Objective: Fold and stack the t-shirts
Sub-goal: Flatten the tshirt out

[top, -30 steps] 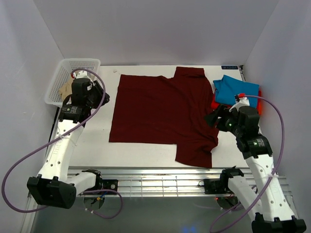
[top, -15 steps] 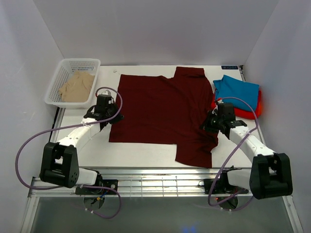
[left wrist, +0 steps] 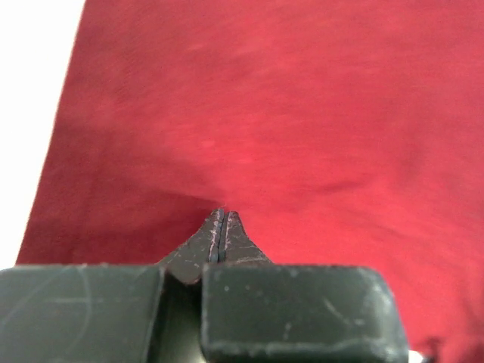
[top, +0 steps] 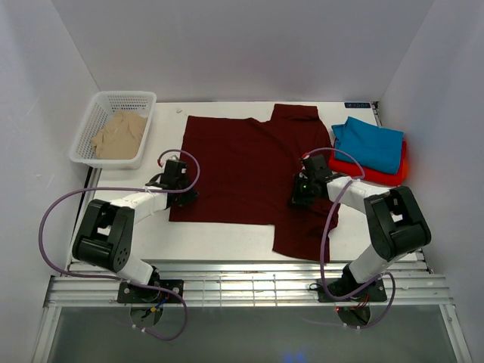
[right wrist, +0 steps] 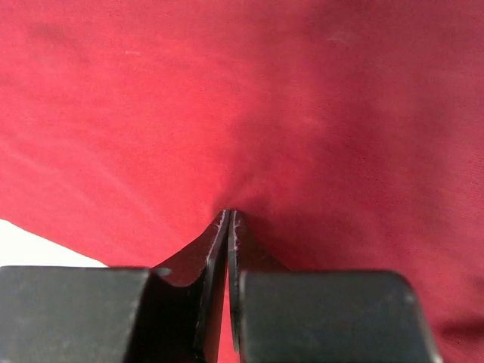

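A dark maroon t-shirt (top: 242,170) lies spread on the white table, with one sleeve hanging toward the front edge. My left gripper (top: 185,193) is shut, its tips resting on the shirt's left edge. In the left wrist view the gripper (left wrist: 219,214) meets the maroon cloth (left wrist: 287,113) beside a small crease. My right gripper (top: 299,197) is shut too, pressed onto the shirt's right part. Its tips (right wrist: 229,214) dimple the cloth (right wrist: 227,98); a strip of cloth shows between the fingers. A folded teal-blue t-shirt (top: 368,146) lies on a red-orange one (top: 363,175) at the right. A beige t-shirt (top: 119,134) sits in the basket.
The white mesh basket (top: 127,94) stands at the back left corner. White walls close in the left, back and right sides. Bare tabletop (top: 219,238) runs along the front of the shirt, before the metal rail.
Both arms have dropped from raised poses and swung inward onto the maroon shirt. Both grippers went from open to shut. The shirt itself lies as before.
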`<state>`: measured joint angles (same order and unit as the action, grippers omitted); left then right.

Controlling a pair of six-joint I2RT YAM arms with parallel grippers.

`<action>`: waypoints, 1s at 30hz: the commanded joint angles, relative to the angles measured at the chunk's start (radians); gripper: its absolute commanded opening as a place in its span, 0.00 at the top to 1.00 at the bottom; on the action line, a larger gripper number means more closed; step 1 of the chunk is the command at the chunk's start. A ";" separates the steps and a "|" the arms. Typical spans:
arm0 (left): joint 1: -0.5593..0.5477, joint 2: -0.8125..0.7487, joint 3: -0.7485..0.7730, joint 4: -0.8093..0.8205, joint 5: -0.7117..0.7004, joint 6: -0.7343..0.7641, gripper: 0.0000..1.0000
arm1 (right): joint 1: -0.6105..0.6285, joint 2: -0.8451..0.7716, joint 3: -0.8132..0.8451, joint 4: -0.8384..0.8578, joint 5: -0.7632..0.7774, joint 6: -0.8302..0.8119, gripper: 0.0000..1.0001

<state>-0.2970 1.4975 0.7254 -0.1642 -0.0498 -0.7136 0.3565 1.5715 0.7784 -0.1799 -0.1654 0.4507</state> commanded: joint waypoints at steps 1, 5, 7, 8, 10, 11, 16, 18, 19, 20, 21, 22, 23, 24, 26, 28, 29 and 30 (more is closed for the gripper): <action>0.001 0.035 -0.024 -0.004 -0.074 -0.029 1.00 | 0.074 0.068 0.074 0.016 0.078 0.020 0.92; 0.005 0.076 -0.035 -0.026 -0.111 -0.043 1.00 | 0.153 0.127 0.117 0.002 0.118 0.037 0.92; 0.013 0.078 -0.049 -0.032 -0.123 -0.049 1.00 | 0.194 0.153 0.128 0.003 0.125 0.049 0.92; 0.018 0.070 -0.055 -0.040 -0.133 -0.050 1.00 | 0.220 0.160 0.139 0.002 0.129 0.052 0.92; 0.030 0.055 -0.079 -0.044 -0.142 -0.055 1.00 | 0.246 0.180 0.150 -0.004 0.148 0.063 0.92; 0.035 0.046 -0.087 -0.054 -0.147 -0.056 1.00 | 0.268 0.185 0.159 -0.007 0.158 0.066 0.92; 0.053 -0.029 -0.119 -0.092 -0.202 -0.049 1.00 | 0.302 0.182 0.151 -0.046 0.217 0.080 0.92; 0.061 -0.051 -0.126 -0.104 -0.209 -0.043 1.00 | 0.308 0.144 0.122 -0.056 0.240 0.083 0.92; 0.065 -0.055 -0.127 -0.109 -0.214 -0.040 1.00 | 0.309 0.128 0.111 -0.070 0.260 0.086 0.92; 0.067 -0.059 -0.129 -0.115 -0.219 -0.038 1.00 | 0.309 0.113 0.102 -0.079 0.271 0.089 0.92; 0.071 -0.059 -0.129 -0.116 -0.222 -0.038 1.00 | 0.309 0.081 0.091 -0.092 0.283 0.089 0.92; 0.076 -0.059 -0.130 -0.116 -0.225 -0.038 1.00 | 0.309 0.064 0.078 -0.119 0.308 0.088 0.92; 0.078 -0.056 -0.130 -0.116 -0.222 -0.040 1.00 | 0.309 0.050 0.071 -0.133 0.322 0.088 0.92; 0.079 -0.054 -0.132 -0.113 -0.219 -0.038 1.00 | 0.309 0.018 0.067 -0.145 0.345 0.088 0.92; 0.081 -0.051 -0.133 -0.106 -0.210 -0.041 1.00 | 0.309 -0.017 0.055 -0.176 0.369 0.089 0.92; 0.081 -0.065 -0.139 -0.075 -0.185 -0.029 1.00 | 0.309 -0.089 0.048 -0.182 0.406 0.086 0.92; 0.079 -0.088 -0.138 -0.048 -0.158 -0.023 1.00 | 0.309 -0.122 0.038 -0.179 0.417 0.086 0.89; 0.078 -0.103 -0.136 -0.031 -0.142 -0.005 1.00 | 0.309 -0.199 0.033 -0.178 0.428 0.083 0.84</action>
<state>-0.2283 1.4330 0.6220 -0.1562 -0.2108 -0.7639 0.6632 1.5131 0.8211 -0.3141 0.1726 0.5381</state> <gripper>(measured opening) 0.022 0.127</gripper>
